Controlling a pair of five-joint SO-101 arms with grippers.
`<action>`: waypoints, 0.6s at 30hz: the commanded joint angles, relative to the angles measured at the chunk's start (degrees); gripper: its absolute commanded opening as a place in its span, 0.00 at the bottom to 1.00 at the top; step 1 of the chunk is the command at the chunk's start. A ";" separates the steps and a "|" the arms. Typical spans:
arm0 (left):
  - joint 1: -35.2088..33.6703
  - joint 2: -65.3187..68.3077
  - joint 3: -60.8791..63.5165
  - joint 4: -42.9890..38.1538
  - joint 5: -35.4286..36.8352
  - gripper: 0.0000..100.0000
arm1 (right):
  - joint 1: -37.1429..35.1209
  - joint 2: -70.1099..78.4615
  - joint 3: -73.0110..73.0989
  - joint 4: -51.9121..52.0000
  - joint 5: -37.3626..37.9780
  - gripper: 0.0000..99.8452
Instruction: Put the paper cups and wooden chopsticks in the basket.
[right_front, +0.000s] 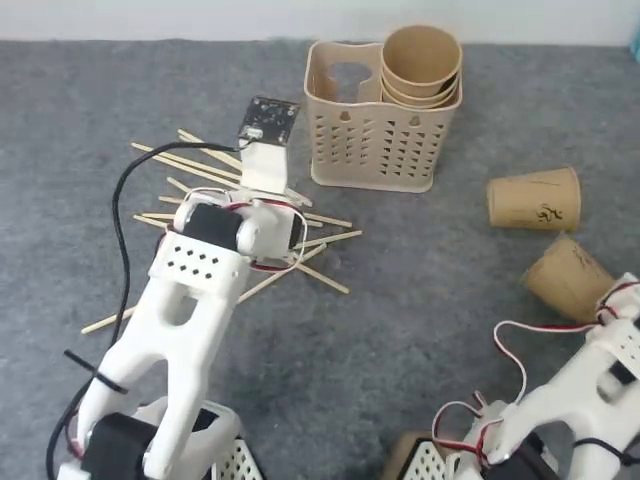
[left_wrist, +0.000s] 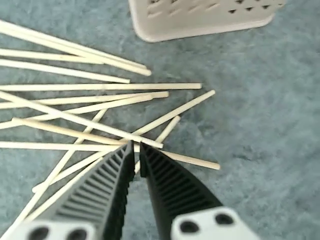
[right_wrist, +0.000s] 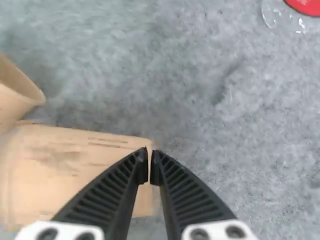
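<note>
Paper cups (right_front: 421, 62) of plain brown card sit nested and upright in one compartment of the beige perforated basket (right_front: 370, 150). Two fallen cups (right_front: 534, 199) lie on their sides to its right. We see pale wooden chopsticks (left_wrist: 100, 87) scattered criss-cross beside the basket. The left end effector (left_wrist: 136, 146) hangs over them, jaws closed, gripping nothing. The right end effector (right_wrist: 149, 152) is closed too and empty, above one fallen cup. The surface (right_front: 450, 330) is grey felt, with a pale wall behind.
</note>
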 joint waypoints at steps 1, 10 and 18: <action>-1.58 -2.55 0.31 -2.02 0.18 0.01 | -3.82 -1.89 -10.90 10.24 -1.23 0.07; -1.58 -2.55 1.27 -2.11 0.18 0.02 | -16.13 -1.63 -25.41 26.33 -5.19 0.09; -1.58 -2.55 1.27 -2.11 0.18 0.02 | -19.12 15.96 -33.85 31.08 -7.21 0.17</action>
